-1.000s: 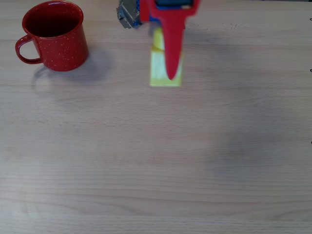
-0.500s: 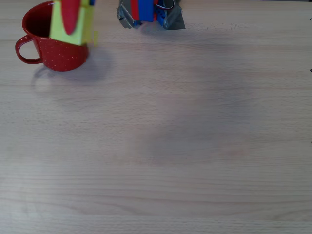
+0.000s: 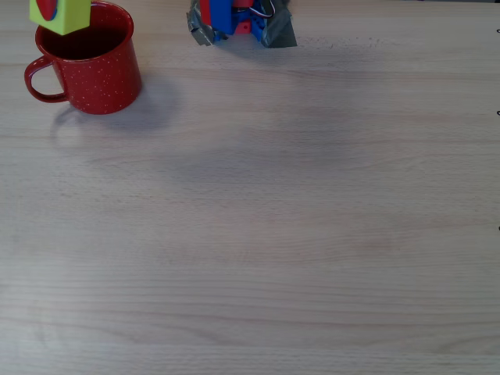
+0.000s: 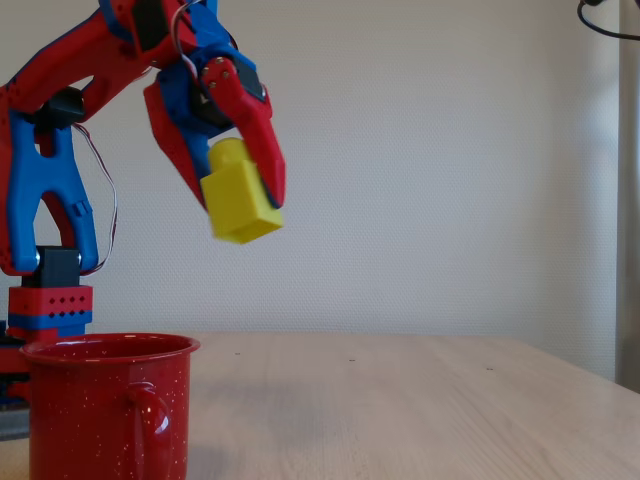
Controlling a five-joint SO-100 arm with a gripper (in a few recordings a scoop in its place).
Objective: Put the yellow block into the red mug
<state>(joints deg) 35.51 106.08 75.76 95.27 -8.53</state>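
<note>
Yellow plastic toy brick (image 4: 238, 205), cube-shaped with a round stud, sits clamped between your red gripper (image 4: 240, 195) fingers, tilted and lifted high off the wooden table (image 3: 297, 234). You have the pick-up and lift done. The speckled red enamel mug (image 4: 105, 405) stands well below the fingers; in the overhead view the brick (image 3: 61, 14) overlaps its far rim. What's left, I judge: centre over the opening, lower, release.
</note>
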